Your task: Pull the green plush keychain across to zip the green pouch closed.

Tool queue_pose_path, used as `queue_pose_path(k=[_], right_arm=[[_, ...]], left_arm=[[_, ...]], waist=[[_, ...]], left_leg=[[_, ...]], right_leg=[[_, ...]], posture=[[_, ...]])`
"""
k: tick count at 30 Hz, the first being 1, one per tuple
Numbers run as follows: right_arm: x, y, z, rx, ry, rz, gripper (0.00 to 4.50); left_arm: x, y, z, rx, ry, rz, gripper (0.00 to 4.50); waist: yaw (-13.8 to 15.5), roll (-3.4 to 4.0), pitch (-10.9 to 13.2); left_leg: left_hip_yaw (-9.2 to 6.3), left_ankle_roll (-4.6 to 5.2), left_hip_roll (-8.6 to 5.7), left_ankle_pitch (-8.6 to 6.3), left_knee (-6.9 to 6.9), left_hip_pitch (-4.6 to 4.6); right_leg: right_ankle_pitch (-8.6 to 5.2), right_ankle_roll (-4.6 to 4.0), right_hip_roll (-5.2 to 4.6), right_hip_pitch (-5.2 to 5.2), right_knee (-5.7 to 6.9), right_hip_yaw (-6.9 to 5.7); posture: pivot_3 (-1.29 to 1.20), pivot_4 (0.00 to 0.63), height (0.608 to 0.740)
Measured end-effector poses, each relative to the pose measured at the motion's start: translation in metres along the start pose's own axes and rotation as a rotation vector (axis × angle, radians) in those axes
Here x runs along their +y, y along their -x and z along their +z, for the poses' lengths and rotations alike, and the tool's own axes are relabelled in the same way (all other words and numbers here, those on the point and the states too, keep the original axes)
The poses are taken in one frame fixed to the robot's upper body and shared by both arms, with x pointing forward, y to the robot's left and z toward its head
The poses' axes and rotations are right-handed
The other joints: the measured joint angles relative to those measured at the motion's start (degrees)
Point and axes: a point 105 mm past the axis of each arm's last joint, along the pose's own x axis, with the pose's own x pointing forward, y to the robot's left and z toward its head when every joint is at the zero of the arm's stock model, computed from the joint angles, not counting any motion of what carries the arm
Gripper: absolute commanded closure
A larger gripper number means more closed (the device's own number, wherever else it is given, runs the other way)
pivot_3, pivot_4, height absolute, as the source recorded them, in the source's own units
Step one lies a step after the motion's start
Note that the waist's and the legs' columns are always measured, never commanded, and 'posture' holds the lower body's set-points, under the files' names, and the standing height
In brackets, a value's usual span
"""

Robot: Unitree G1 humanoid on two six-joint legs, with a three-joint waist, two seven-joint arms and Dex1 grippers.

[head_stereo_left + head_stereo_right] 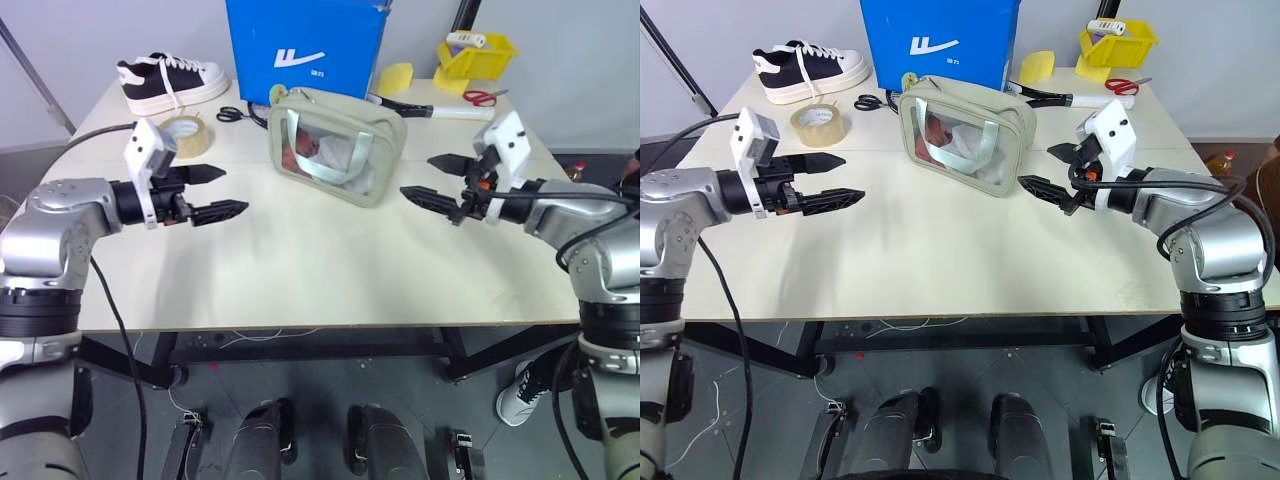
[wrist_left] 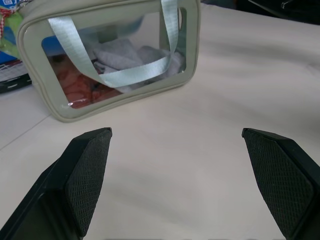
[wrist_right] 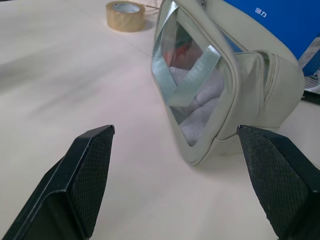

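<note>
Sage-green rectangular fabric pouch (image 1: 336, 146) with clear plastic window and pale green straps stands mid-table, white and red contents showing through. The small light-green fuzzy plush keychain (image 1: 279, 95) sits at its rear left top corner, against the blue cardboard box (image 1: 305, 45) with white swoosh logo; small print unreadable. Left gripper (image 1: 215, 192) and right gripper (image 1: 436, 181) hover either side, fingers spread wide, empty. Tape roll (image 1: 186, 135) near left.

Both arms are held out forward at about the same height, elbows outward. The left tool (image 1: 216, 192) is pointed inward toward the right, its two black fingers spread wide. The right tool (image 1: 432, 180) is pointed inward toward the left, likewise spread, nothing gripped.
</note>
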Motion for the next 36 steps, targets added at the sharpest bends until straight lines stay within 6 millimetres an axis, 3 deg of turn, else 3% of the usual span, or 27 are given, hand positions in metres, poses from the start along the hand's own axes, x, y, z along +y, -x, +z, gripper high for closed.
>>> queue_pose_path(k=[14, 36], right_arm=[[0.003, -0.001, 0.003, 0.015, 0.03, 0.038, 0.43], [-0.005, -0.008, 0.001, 0.09, 0.089, 0.025, 0.43]], left_arm=[[0.004, 0.027, 0.017, -0.026, -0.002, 0.021, 0.04], [0.005, 0.026, 0.024, -0.075, 0.012, 0.034, 0.04]], waist=[[-0.1, 0.0, 0.0], [-0.2, 0.01, 0.0]], left_leg=[[-0.01, -0.03, -0.01, -0.03, 0.0, 0.0], [-0.01, -0.03, -0.02, -0.04, -0.01, 0.0]], right_leg=[[0.0, -0.01, -0.04, -0.01, -0.01, 0.0], [0.01, -0.04, -0.07, -0.04, -0.01, 0.01]], posture=[[0.0, 0.15, 0.716], [0.0, 0.15, 0.716]])
